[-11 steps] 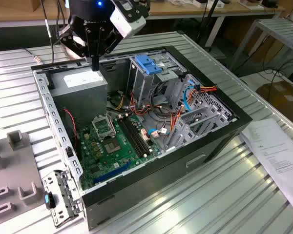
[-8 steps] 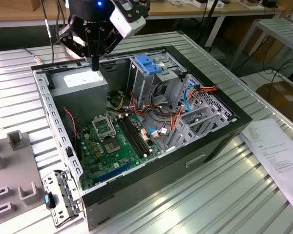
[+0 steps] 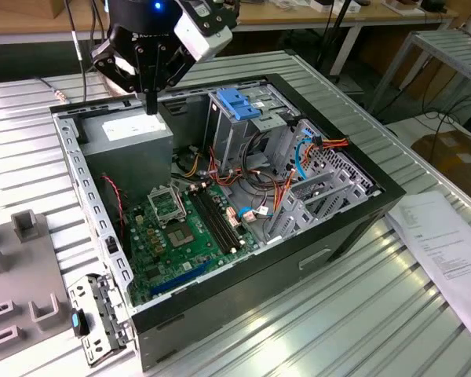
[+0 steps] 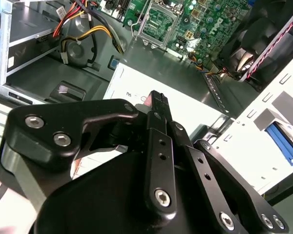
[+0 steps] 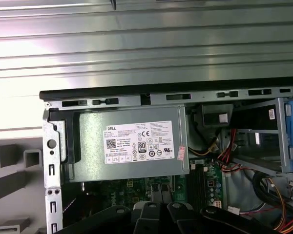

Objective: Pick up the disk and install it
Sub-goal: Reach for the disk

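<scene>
The gripper (image 3: 151, 107) hangs above the open case (image 3: 353, 206), its tip just above the power supply (image 3: 129, 140). Both the exterior view and the second wrist view show its fingers (image 4: 158, 105) drawn together into one narrow tip with nothing between them.

Directly under the gripper lies the supply's white label (image 5: 139, 141). The motherboard (image 3: 180, 228) lies lower, past the supply's edge. The drive cage (image 3: 247, 129), with its blue latch (image 3: 237, 104), stands beside the gripper on the exterior view's right, near but apart from it.

The disk is not in the grip. Beyond the case wall, on the side away from the cage, a blue strip (image 4: 283, 141) lies next to a grey fixture (image 5: 19, 156). It may be the disk's carrier frame, but too little of it shows to tell.

My reading is that the pick-up is not yet done and the work stands at the approach, before any contact with the disk.

A pick would call for three things:
- The fingers must part first.
- The arm must rise clear of the case wall and the cables.
- The gripper must settle squarely over the disk's two long edges, so that it grips the frame and not the label.
</scene>
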Action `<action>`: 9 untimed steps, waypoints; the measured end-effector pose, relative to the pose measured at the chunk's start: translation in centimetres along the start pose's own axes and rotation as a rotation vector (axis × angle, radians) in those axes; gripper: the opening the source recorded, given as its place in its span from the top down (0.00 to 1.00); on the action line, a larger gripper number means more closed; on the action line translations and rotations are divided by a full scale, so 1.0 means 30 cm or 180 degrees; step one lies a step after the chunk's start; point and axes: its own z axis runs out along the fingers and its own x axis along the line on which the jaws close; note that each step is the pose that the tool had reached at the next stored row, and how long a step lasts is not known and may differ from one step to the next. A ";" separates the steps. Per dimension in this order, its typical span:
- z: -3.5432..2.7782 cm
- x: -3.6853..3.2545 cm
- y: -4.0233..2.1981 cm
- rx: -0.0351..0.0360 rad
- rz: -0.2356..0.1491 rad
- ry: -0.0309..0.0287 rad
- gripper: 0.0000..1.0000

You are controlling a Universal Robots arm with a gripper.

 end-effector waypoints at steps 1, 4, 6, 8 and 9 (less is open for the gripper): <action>0.000 0.001 0.000 0.0000 0.0000 0.0000 0.89; 0.000 0.008 -0.001 0.0000 0.0000 0.0000 0.89; 0.000 0.014 -0.001 0.0000 0.0000 0.0000 0.89; 0.000 0.019 -0.001 0.0000 0.0000 0.0001 0.89; -0.001 0.022 -0.002 0.0000 0.0000 0.0001 0.89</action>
